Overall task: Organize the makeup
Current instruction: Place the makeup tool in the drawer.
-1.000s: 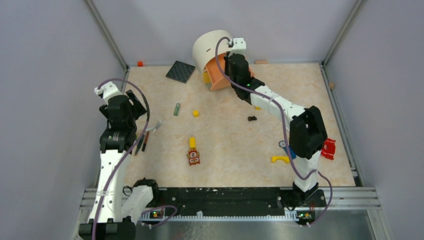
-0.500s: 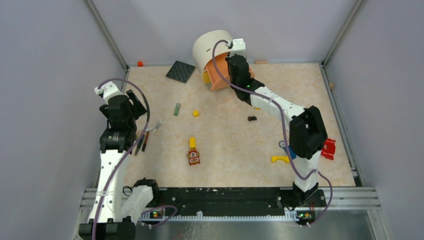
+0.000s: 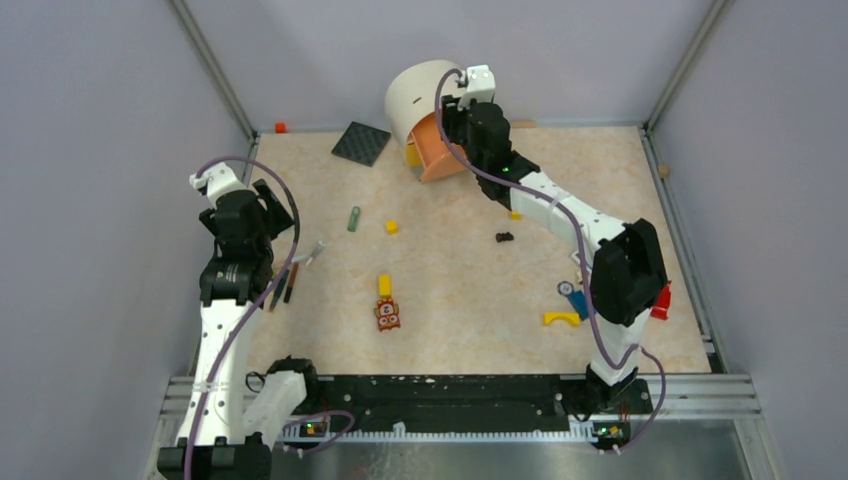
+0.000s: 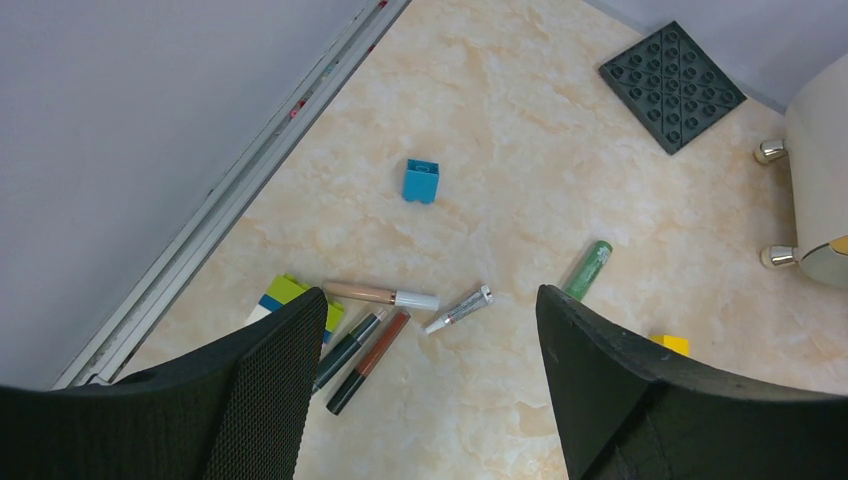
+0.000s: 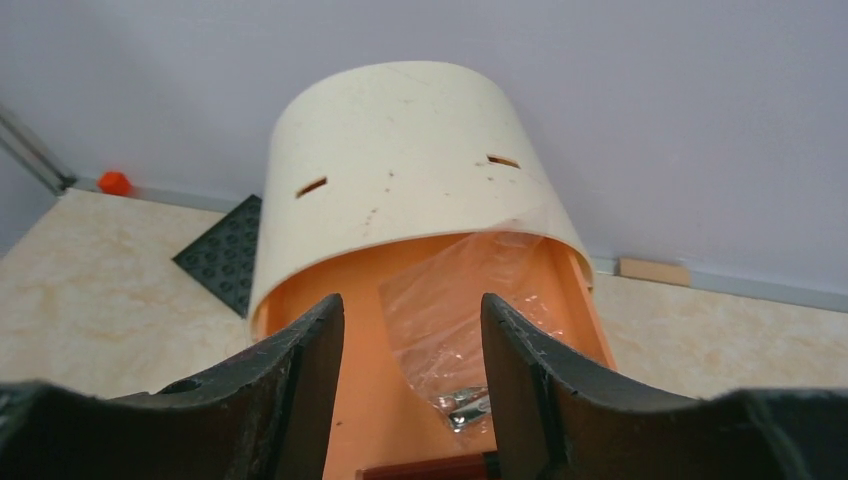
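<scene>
My right gripper (image 5: 412, 305) stands open at the mouth of the tipped cream bin (image 5: 400, 150). Inside I see a clear plastic bag (image 5: 470, 290) and a reddish stick (image 5: 430, 468). My left gripper (image 4: 430, 296), also open, hovers over makeup pencils (image 4: 368, 342) lying on the surface (image 4: 500, 120). Their print is too small to read.

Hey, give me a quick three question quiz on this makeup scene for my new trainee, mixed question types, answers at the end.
1. True or false: the left pincer grips a makeup stick.
2. In the left wrist view, the small block beyond the makeup stick is: A red, B blue, C white?
3. What does the right pincer face?
Key: 1 false, it is open and empty. 2 B. 3 the open, orange-lined mouth of the cream container.
</scene>
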Controlling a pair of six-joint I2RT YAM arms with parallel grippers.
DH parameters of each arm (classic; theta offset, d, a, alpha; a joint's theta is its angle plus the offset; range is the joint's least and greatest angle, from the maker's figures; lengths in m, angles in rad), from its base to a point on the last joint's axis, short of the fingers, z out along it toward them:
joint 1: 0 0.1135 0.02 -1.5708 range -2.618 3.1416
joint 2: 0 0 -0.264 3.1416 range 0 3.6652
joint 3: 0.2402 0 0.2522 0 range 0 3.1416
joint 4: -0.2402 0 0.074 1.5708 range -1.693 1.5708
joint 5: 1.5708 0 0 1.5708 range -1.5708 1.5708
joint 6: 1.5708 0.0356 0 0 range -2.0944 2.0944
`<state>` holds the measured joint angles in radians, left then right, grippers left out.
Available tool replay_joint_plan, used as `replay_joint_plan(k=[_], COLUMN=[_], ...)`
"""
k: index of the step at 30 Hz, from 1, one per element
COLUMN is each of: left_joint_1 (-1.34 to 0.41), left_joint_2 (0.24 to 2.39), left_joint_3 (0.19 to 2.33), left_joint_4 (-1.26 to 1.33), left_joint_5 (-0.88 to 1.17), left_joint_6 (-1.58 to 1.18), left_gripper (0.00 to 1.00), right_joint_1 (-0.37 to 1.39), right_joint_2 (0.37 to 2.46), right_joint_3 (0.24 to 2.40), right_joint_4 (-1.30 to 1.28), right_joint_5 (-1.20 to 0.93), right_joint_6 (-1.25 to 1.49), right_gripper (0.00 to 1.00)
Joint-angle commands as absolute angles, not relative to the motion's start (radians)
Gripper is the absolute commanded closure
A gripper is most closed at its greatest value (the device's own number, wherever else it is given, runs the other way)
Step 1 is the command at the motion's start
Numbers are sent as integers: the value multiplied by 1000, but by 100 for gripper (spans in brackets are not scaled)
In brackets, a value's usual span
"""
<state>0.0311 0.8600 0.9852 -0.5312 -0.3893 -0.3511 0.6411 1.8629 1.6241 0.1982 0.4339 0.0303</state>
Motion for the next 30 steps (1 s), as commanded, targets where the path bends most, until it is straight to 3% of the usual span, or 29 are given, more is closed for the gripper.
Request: replay_joint_plan(k=[1,10,17,24,30], left_joint_1=[28,28,28,28,28], left_joint_2=[853,852,852,852,854], left_joint_3=[977,977,977,977,977], left_joint_4=[-493,-493,-493,-494,-493], left_joint_5=[-387,-386,-385,-389,-388], left_joint_6=[-343,-344,-342,-342,-342], left_gripper=[18,18,18,18,18], right_joint_1=[630,578,506,485,476], right_joint_2=[1779,1792,1874,1967,2034], right_joint_3=[1670,1677,1765,1875,1956], right_joint_4=[243,155,30,-71,-134], right_joint_5=[302,369,234,153,86], right_joint_6=[122,128,172,166,176], right_gripper=[48,53,52,75,88])
